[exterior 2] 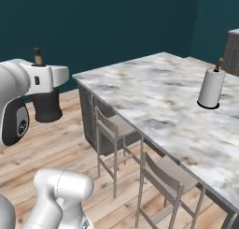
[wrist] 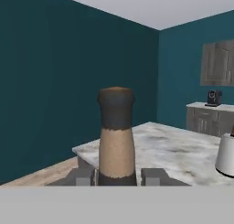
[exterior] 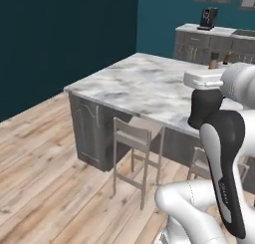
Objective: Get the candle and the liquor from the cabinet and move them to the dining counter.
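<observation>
Liquor (wrist: 116, 136) between jaws — marble dining counter (exterior: 144, 83) ahead, teal walls.

Showing: one dining counter (exterior: 139, 83), marble-topped. Two wooden stools (exterior 2: 116, 130) standing along its side. One paper-towel roll (exterior 2: 211, 88) sitting on the slab. One liquor (wrist: 116, 136) bottle neck with stopper. One wall cabinet (wrist: 218, 63). One dark appliance (exterior: 208, 18) sitting on the far worktop.

Both base views look forward and down from behind the arm, left and right, sharing the marble dining counter (exterior: 144, 83) and its stools (exterior 2: 109, 130), while the hand view looks level along the gripper (wrist: 117, 176), close behind the liquor (wrist: 116, 136) neck.
</observation>
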